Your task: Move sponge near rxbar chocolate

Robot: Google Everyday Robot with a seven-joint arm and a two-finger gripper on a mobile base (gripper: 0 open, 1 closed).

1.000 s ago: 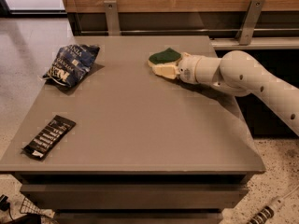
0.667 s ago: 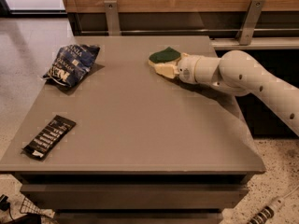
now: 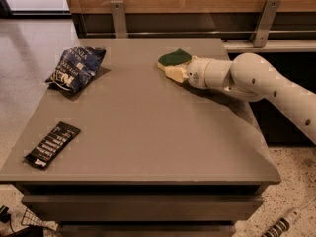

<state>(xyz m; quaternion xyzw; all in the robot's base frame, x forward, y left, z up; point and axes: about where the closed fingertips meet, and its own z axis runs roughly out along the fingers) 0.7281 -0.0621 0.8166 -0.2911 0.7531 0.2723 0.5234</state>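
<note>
Gray table [image 3: 148,132], far right: arm [image 3: 256,80] stretched horiz., gripper [image 3: 181,72] at sponge [image 3: 174,58].

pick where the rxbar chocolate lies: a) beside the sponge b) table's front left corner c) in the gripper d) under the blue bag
B: the rxbar chocolate lies at the front left corner of the table, far from the sponge, which is at the gripper near the back right.

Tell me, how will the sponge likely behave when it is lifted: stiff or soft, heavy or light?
Its thick pale foam body suggests the sponge would probably compress and feel light. Its flat shape should not roll. The hand is at the sponge, near the table's far edge.
</note>
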